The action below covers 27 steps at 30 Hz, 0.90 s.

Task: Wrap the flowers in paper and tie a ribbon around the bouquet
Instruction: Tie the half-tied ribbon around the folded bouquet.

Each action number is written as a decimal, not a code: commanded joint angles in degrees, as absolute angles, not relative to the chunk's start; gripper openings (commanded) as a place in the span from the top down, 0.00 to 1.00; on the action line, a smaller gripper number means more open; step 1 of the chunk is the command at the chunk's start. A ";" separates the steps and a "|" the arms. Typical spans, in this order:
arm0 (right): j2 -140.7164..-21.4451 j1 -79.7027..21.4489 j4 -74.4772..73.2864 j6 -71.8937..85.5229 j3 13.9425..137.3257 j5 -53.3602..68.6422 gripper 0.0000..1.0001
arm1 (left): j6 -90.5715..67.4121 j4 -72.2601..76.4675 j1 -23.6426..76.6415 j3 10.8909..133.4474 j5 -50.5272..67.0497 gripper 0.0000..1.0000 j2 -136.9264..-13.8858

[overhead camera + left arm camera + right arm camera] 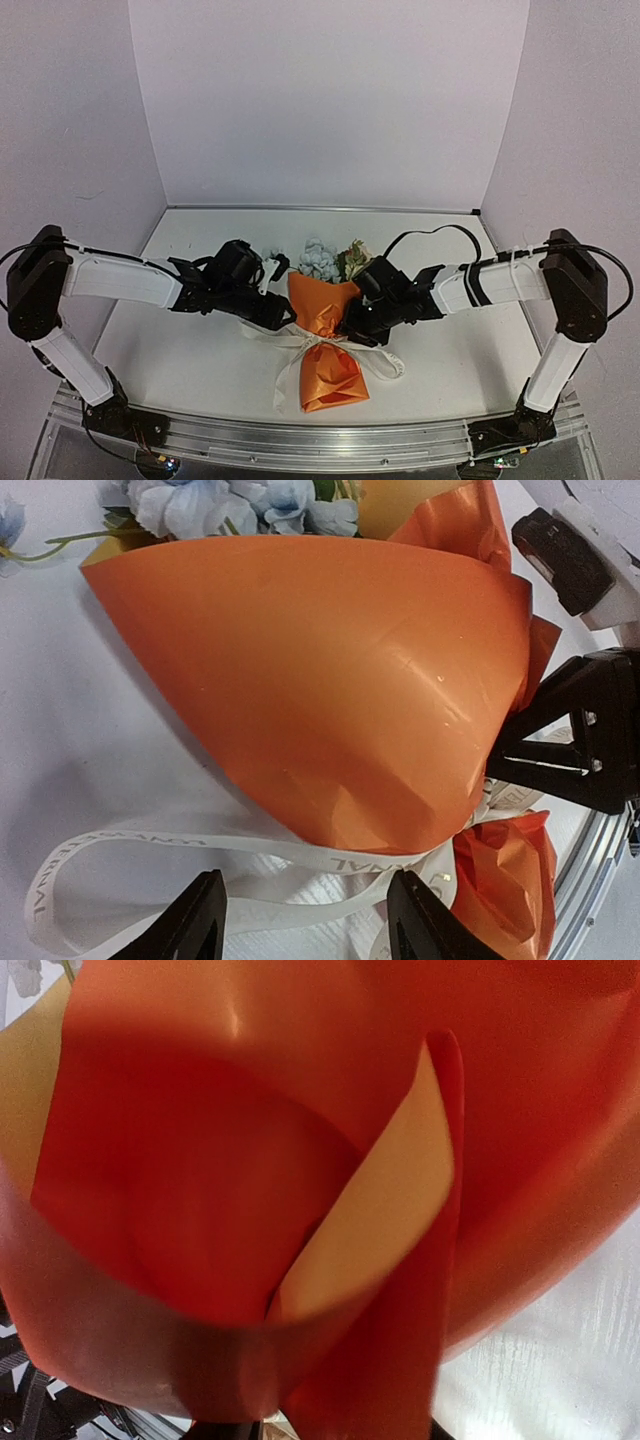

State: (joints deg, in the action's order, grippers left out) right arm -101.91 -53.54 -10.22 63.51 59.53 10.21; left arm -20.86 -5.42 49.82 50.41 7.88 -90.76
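Bouquet [322, 320] is lying mid-table [180, 345], blooms pointing to 12 o'clock, ribbon [300, 855] circling its waist. Left jaws are standing open, straddling a ribbon loop at 9. Right jaws: can't tell, paper's blocking. I'm worrying an uneven tug loosens the knot and the cone starts unrolling.

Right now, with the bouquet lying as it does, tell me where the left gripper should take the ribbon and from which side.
Take the ribbon on its free loop left of the bouquet. There it stands on its edge on the table with nothing on top of it, so the left gripper should probably come straight down, jaws either side of the band.
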 commanded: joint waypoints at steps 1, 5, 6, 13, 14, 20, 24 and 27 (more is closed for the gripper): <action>-98.94 -54.62 -10.79 63.93 58.13 9.09 0.65 | -20.25 -3.53 51.58 55.09 5.74 0.41 -93.85; -97.81 -55.13 -10.89 63.37 57.86 9.24 0.65 | -19.43 -4.08 53.30 56.76 5.23 0.38 -95.75; -97.66 -55.31 -10.93 63.25 57.80 9.24 0.64 | -19.10 -4.12 53.72 56.96 5.11 0.37 -95.90; -97.92 -56.80 -11.36 62.79 57.82 8.70 0.63 | -18.02 -5.82 56.04 58.46 4.02 0.31 -97.49; -98.02 -56.99 -11.41 62.82 57.83 8.53 0.63 | -18.26 -5.80 56.14 58.53 3.67 0.31 -97.61; -98.48 -57.14 -11.43 62.23 57.97 7.86 0.74 | -19.52 -5.71 56.25 58.90 2.62 0.35 -98.28; -98.45 -57.12 -11.64 60.57 57.85 6.70 0.76 | -19.42 -5.88 56.25 59.03 2.79 0.38 -98.79; -98.60 -56.85 -11.74 59.66 58.14 5.70 0.74 | -19.17 -5.73 56.25 58.88 3.08 0.39 -98.74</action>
